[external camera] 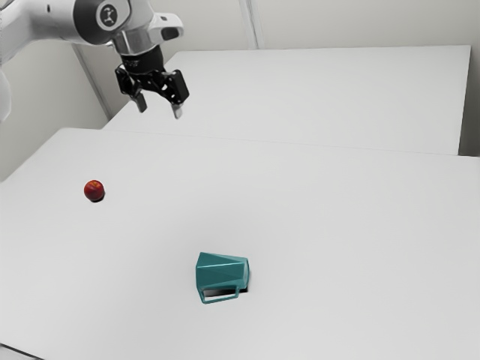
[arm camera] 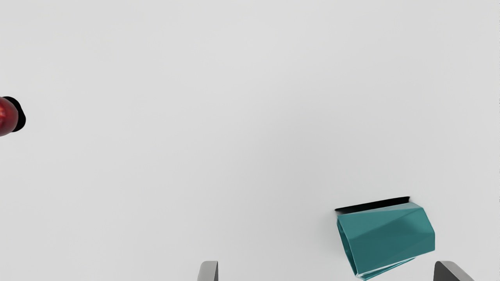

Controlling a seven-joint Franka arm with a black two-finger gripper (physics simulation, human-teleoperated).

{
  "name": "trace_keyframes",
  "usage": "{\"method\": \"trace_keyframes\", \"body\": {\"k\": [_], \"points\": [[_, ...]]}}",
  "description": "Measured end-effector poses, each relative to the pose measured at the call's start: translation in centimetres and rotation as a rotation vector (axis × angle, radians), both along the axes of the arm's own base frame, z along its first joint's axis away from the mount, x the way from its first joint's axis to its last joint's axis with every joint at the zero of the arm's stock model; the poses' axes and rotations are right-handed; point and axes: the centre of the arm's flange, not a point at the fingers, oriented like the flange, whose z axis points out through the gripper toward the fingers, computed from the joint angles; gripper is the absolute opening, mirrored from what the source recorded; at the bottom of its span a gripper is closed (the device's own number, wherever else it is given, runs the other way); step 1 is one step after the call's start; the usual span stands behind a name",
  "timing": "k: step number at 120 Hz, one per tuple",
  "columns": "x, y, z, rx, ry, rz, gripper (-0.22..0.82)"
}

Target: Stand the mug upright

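exterior view: the teal mug [external camera: 222, 273] lies on its side on the white table [external camera: 337, 217], with its open end to the exterior view's left and its flat bottom to the right; its handle [external camera: 220, 298] sticks out on the side near that camera; the gripper [external camera: 159, 109] is high up and well apart from the mug; its two fingers [arm camera: 208, 272] are wide apart, with nothing held in them; a round red fruit [external camera: 94, 190] sits well away from the mug, out past its open end

the mug is not upright, so i think it needs a grab and a tip up; if the gripper comes down a bit off, one finger could land on top of the mug and push it down hard; if just one finger bumps the side, the mug could roll, and the handle might make it swing round or stop with a jerk; a pinch on the slanted sides could slip, because one end is fatter; if it tips the wrong way, the mug could end up on its mouth; if it tips too little, letting go would let it flop back down; letting go too high could make it fall over
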Motion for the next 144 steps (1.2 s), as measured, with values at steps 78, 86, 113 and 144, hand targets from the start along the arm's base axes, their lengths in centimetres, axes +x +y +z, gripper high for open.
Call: {"method": "trace_keyframes", "body": {"k": [78,86,113,144], "points": [[-6.6,1.3,-6.4,-0.185,0.141,0.08,0.6],[-8.1,1.0,-7.9,-0.233,0.159,0.093,0.6],[-11.2,2.1,-14.1,-0.411,0.274,0.208,0.6],[-13.8,2.5,-20.4,-0.584,0.387,0.291,0.6]]}}
